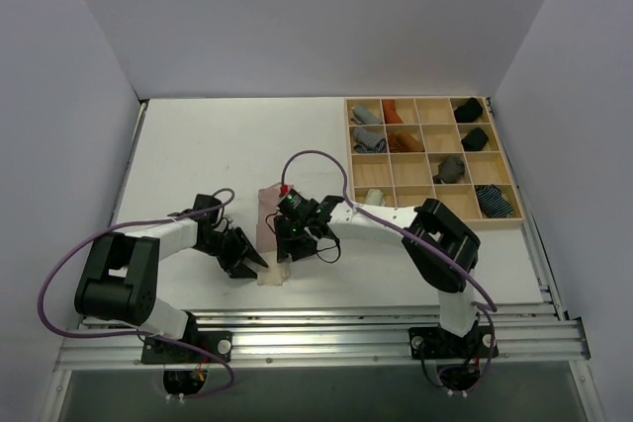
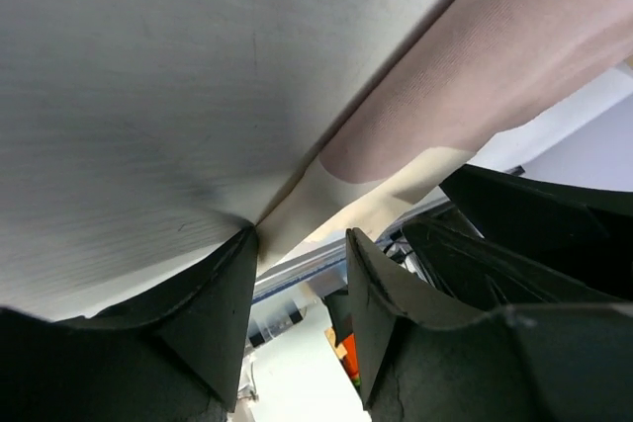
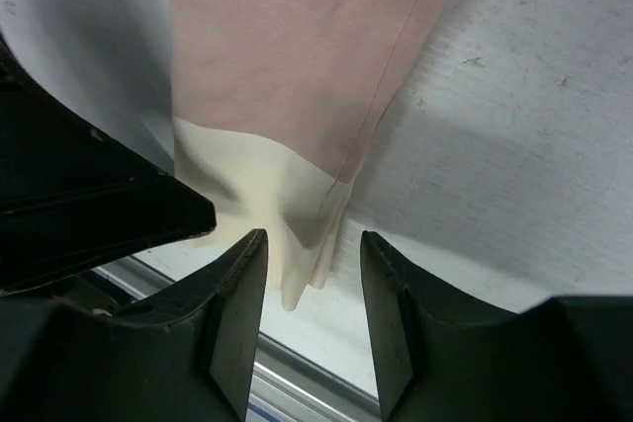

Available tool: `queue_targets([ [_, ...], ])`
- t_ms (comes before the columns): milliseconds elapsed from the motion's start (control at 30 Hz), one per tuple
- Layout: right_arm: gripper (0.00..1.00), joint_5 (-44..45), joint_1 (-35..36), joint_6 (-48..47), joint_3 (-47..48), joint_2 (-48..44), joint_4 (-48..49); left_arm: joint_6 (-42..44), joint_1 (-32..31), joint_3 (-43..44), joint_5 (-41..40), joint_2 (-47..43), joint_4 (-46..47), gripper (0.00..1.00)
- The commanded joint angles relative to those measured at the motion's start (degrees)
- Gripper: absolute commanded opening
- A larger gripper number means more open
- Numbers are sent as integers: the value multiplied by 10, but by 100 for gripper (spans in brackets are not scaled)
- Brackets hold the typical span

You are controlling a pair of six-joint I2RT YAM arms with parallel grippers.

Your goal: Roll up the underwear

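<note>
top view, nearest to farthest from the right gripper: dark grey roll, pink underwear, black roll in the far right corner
1. pink underwear, at the fingers of the right gripper, near the table's front edge.
2. dark grey roll, third row of the wooden organizer, off to the right.
3. black roll, organizer's far right corner.

The white bench (image 1: 198, 155) carries the dusty pink underwear (image 1: 268, 212), which lies flat on it as a narrow strip between the left fingers (image 2: 213, 333) and the right fingers (image 3: 232, 313). Its beige part (image 3: 247, 195) is the end nearest both pairs. That end lies just ahead of the right fingers' tips, with its lowest corner reaching into the gap between them, and in the left wrist view its edge meets the tip of one left finger. The pink cloth runs away from the fingertips across bare bench. Well beyond the right fingers, at the far right, a wooden tray (image 1: 415, 152) of compartments rests on the bench, well apart from the cloth.
</note>
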Motion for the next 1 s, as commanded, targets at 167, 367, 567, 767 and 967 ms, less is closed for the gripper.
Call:
queue_targets([
  [167, 37, -15, 36, 48, -47, -32, 70, 4, -2, -34, -5, -3, 46, 48],
  [367, 28, -7, 42, 84, -107, -57, 106, 1, -7, -35, -21, -7, 33, 48],
  [567, 13, 17, 38, 104, -143, -97, 97, -19, -15, -45, -46, -39, 20, 48],
  [767, 10, 17, 37, 116, -177, -127, 100, -41, -27, -67, -51, -71, 18, 49],
  [967, 11, 8, 36, 113, -191, -130, 112, -64, -35, -93, -58, -77, 49, 49],
])
